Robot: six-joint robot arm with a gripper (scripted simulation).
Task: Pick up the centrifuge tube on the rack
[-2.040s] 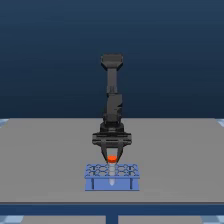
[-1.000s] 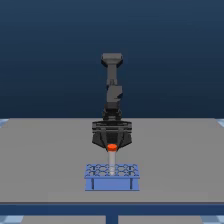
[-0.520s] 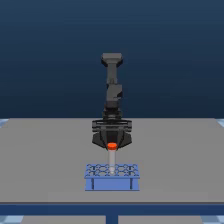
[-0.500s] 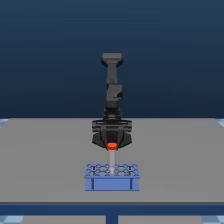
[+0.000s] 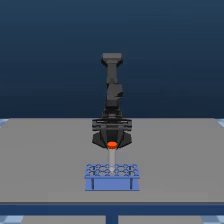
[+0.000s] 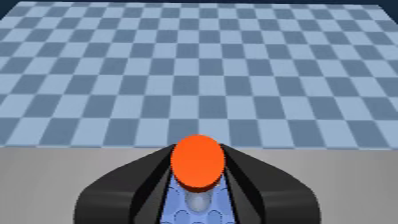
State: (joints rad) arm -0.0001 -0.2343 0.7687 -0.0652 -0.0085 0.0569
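Compared with two seconds ago, the hand [image 5: 112, 145] stands higher, and the centrifuge tube [image 5: 112, 156] has risen with it; in the last half second almost nothing changes. Its two fingers [image 6: 142, 180] are clamped on the tube just under the orange-red cap [image 6: 197, 162], so the tube hangs upright. Only the tapered tip is near the holes of the rack [image 5: 112, 177], which rests on the grey surface [image 5: 45, 155]. I judge the lift is almost complete.
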